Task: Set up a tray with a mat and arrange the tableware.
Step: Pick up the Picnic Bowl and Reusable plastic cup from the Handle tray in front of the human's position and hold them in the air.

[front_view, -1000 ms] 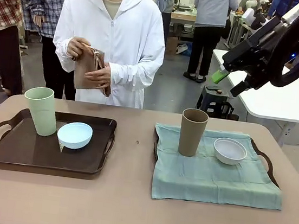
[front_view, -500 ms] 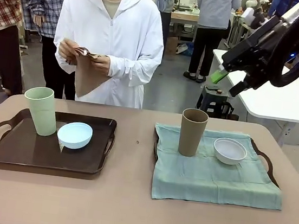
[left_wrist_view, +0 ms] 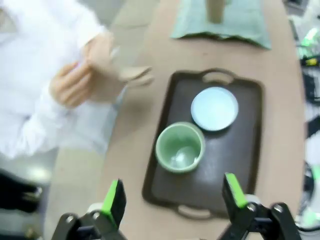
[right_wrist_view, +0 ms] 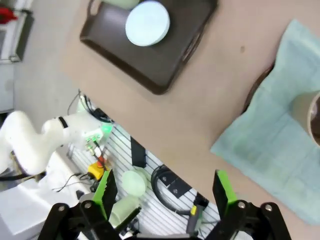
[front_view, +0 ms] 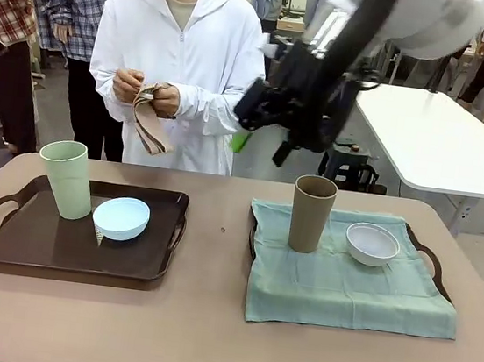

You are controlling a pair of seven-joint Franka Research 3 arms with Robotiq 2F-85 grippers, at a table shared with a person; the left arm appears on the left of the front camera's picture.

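1. The left gripper hangs high over the table's left end. In its own wrist view the green pads stand wide apart with nothing between them, so the claw is open and empty.
2. On the left of the tan table lies a dark brown rectangular tray with loop handles. A tall pale green handleless cup stands upright at its far left. A small round light blue bowl sits just beside it to the right. The front view gives us the cup's side, while the left wrist view looks straight down into it (it is empty inside).
3. A person in a white hooded jacket stands at the far side. The person's hands hold a folded tan cloth at chest height, off the table.
4. The front view shows the right gripper as a blur above the table's middle, between the person and the right tray, and we cannot judge its jaws there. Its wrist view settles it: the pads are spread apart and hold nothing. That view also takes in the robot's white base and cables past the table's near edge.
5. On the right, a pale green cloth mat is draped over a second dark tray, its near edge hanging onto the table. A tall brown handleless cup stands upright on the mat's far left. A small round white bowl sits to its right, near but apart.
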